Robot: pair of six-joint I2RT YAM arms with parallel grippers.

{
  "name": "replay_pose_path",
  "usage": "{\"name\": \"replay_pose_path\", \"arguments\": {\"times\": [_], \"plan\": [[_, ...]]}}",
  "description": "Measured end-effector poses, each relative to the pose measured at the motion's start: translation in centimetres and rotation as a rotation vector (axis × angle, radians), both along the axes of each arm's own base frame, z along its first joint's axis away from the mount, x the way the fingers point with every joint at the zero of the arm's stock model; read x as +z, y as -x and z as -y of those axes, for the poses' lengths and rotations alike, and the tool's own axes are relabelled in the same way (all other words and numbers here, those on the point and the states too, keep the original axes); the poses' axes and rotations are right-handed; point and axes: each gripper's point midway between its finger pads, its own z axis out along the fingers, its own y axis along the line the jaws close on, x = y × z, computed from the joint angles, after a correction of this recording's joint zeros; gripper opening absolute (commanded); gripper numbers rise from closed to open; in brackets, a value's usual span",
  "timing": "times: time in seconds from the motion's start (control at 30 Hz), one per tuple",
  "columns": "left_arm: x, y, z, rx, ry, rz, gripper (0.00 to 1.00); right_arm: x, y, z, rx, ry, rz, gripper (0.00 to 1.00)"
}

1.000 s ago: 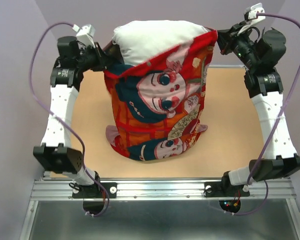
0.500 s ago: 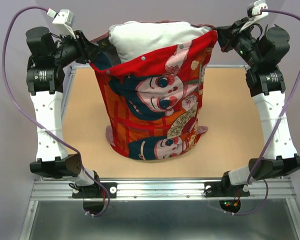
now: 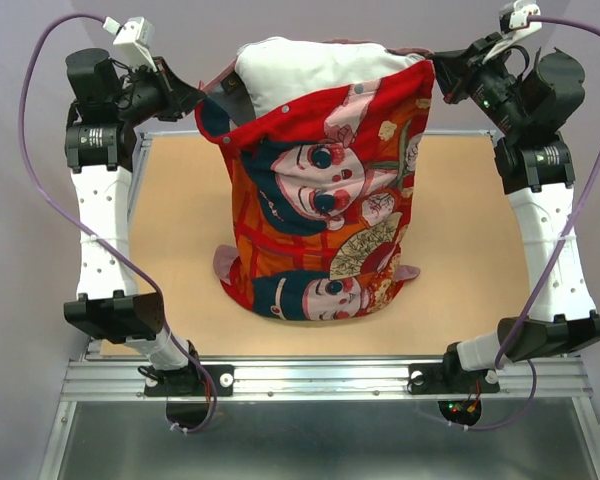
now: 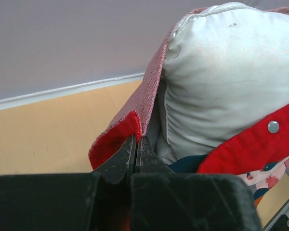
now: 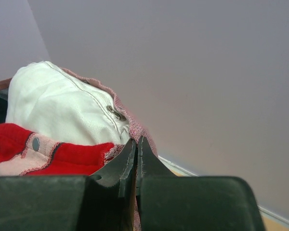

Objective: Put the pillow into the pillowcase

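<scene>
The pillowcase [image 3: 325, 215] stands upright in the middle of the table [image 3: 175, 230], long axis vertical, mouth facing up. The pillow [image 3: 315, 70] sits inside, its top poking out. The left gripper [image 3: 196, 99] is clamped on the mouth's left corner, and the right gripper [image 3: 437, 72] on its right corner.

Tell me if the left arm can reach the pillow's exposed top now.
Probably not freely: the left gripper is shut on the pillowcase rim beside the pillow; it must let go first.
</scene>
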Motion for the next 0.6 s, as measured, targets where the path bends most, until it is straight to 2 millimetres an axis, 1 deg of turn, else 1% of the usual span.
{"name": "replay_pose_path", "arguments": {"times": [0.13, 0.27, 0.3, 0.33, 0.37, 0.4, 0.43, 0.5, 0.57, 0.6], "plan": [[-0.9, -0.7, -0.1, 0.000, -0.001, -0.024, 0.00, 0.7, 0.5, -0.1, 0.012, -0.008, 0.010, 0.01], [-0.8, -0.7, -0.2, 0.001, -0.021, 0.002, 0.00, 1.6, 1.1, -0.2, 0.020, -0.015, 0.027, 0.01], [-0.8, -0.7, -0.2, 0.001, -0.024, 0.006, 0.08, 1.8, 1.1, -0.2, 0.022, -0.017, 0.028, 0.00], [-1.0, -0.6, -0.2, 0.001, -0.028, 0.008, 0.22, 1.9, 1.2, -0.3, 0.026, -0.019, 0.030, 0.00], [-1.2, -0.6, -0.3, 0.001, -0.031, 0.006, 0.45, 2.0, 1.4, -0.3, 0.031, -0.023, 0.029, 0.01], [-1.8, -0.7, -0.3, 0.000, -0.039, 0.001, 0.48, 2.2, 1.6, -0.5, 0.043, -0.029, 0.025, 0.00], [-2.2, -0.7, -0.3, 0.001, -0.033, -0.014, 0.49, 2.3, 1.8, -0.6, 0.049, -0.034, 0.023, 0.01], [-3.4, -1.1, -0.3, -0.001, -0.031, -0.044, 0.47, 2.8, 2.3, -0.9, 0.071, -0.045, 0.023, 0.01], [-4.9, -1.9, -0.1, -0.008, -0.026, -0.079, 0.26, 3.3, 2.9, -1.1, 0.092, -0.054, 0.025, 0.00], [-5.5, -2.5, 0.0, -0.012, -0.016, -0.100, 0.14, 3.6, 3.2, -1.2, 0.102, -0.059, 0.029, 0.01]]}}
